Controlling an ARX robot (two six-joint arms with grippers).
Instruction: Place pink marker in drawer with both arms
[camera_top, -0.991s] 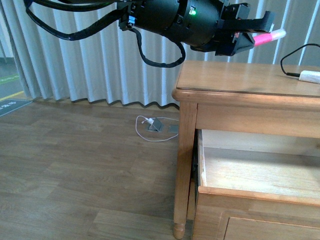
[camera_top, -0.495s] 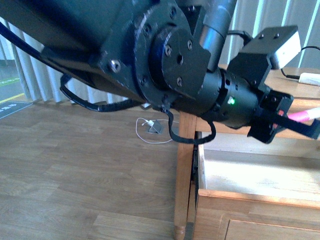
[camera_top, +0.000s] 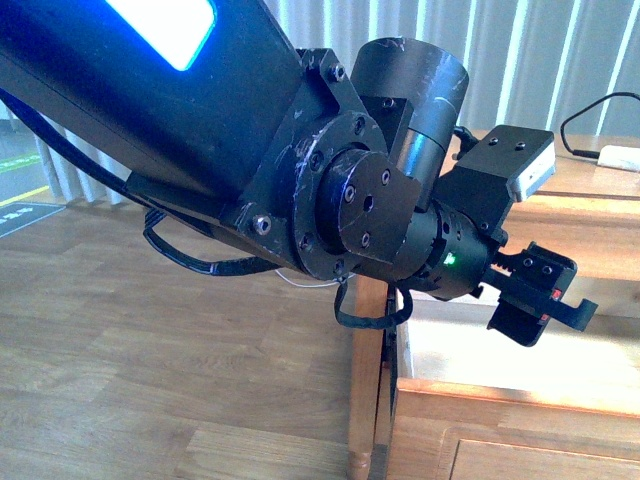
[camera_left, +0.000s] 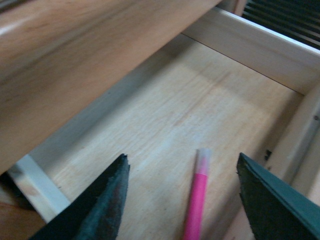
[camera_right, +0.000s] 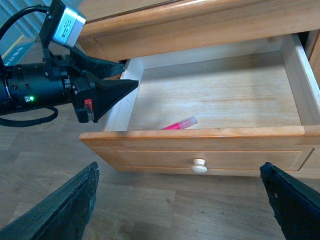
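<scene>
The pink marker (camera_left: 196, 200) lies on the floor of the open upper drawer (camera_left: 165, 115), free of any gripper. In the right wrist view the marker (camera_right: 179, 124) rests near the drawer's front wall (camera_right: 200, 147), above the round knob (camera_right: 199, 166). My left gripper (camera_left: 182, 197) is open above the marker, its fingers (camera_left: 107, 200) on either side without touching. It shows over the drawer's left end in the front view (camera_top: 540, 305) and the right wrist view (camera_right: 112, 92). My right gripper (camera_right: 180, 200) is open and empty, out in front of the drawer above the floor.
The left arm (camera_top: 250, 160) fills most of the front view. The cabinet top (camera_top: 590, 180) carries a white adapter (camera_top: 620, 155) with a black cable. The drawer's side wall (camera_right: 300, 85) stands at its far right. Wooden flooring (camera_top: 120, 360) lies to the left of the cabinet.
My left gripper came down from above the cabinet top to the open drawer with the marker, then opened. The marker now lies on the drawer floor.
</scene>
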